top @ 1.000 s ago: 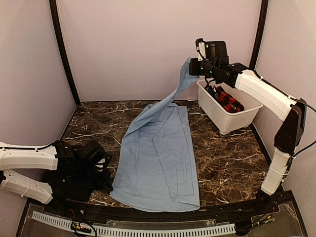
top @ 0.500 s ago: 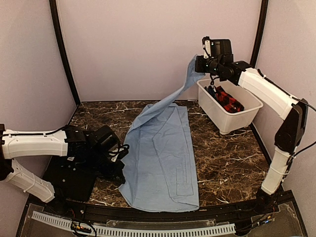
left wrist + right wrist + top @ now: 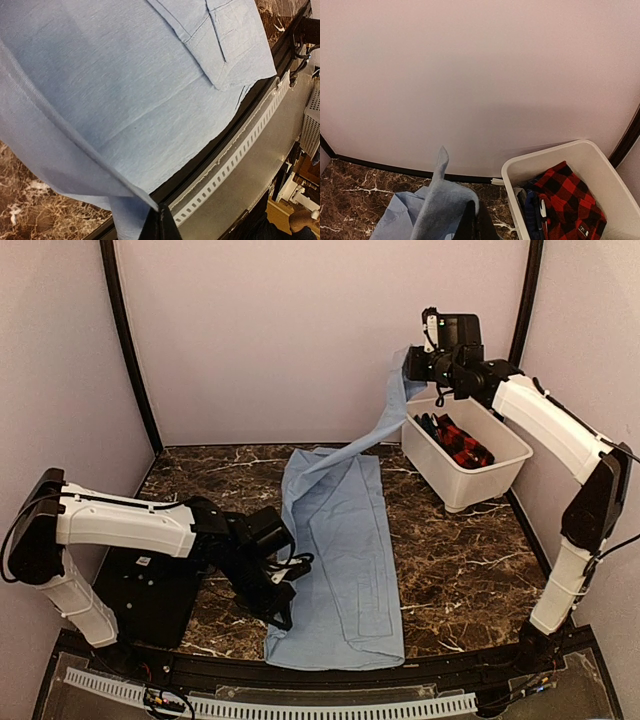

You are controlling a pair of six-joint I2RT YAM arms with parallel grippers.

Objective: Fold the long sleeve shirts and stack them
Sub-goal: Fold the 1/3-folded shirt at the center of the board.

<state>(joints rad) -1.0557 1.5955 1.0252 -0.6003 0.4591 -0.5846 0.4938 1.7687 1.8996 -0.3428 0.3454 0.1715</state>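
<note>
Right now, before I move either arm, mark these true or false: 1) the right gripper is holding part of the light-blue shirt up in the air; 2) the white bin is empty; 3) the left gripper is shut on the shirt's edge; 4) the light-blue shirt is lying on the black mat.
1) True. The right gripper holds part of the light-blue shirt raised near the white bin.
2) False. The bin holds a red-black checked shirt and a dark blue shirt.
3) True. The left gripper pinches the shirt's left edge, low near the table's front.
4) False. The shirt lies on the marble table; the black mat sits apart to its left, under the left arm.
</note>
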